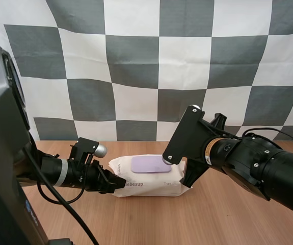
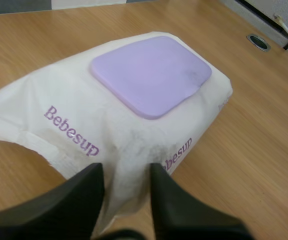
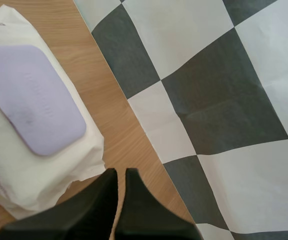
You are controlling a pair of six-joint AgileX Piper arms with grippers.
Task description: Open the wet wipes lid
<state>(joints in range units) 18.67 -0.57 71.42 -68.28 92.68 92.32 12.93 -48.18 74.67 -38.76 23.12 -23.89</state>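
Observation:
A white wet wipes pack [image 1: 149, 185] lies on the wooden table [image 1: 228, 219], its lilac lid [image 1: 150, 165] flat and closed on top. My left gripper [image 1: 120, 182] is at the pack's left end. In the left wrist view its fingers [image 2: 81, 192] straddle the crimped end of the pack's [image 2: 73, 125] wrapper, just short of the lid [image 2: 151, 75]. My right gripper [image 1: 187, 179] reaches down at the pack's right end. In the right wrist view this gripper [image 3: 119, 186] is slightly open and holds nothing, its fingers beside the pack's [image 3: 23, 170] corner, off the lid [image 3: 31, 97].
The table runs bare in front of the pack and to its right. A round cable port [image 2: 258, 42] is set into the tabletop beyond the pack in the left wrist view.

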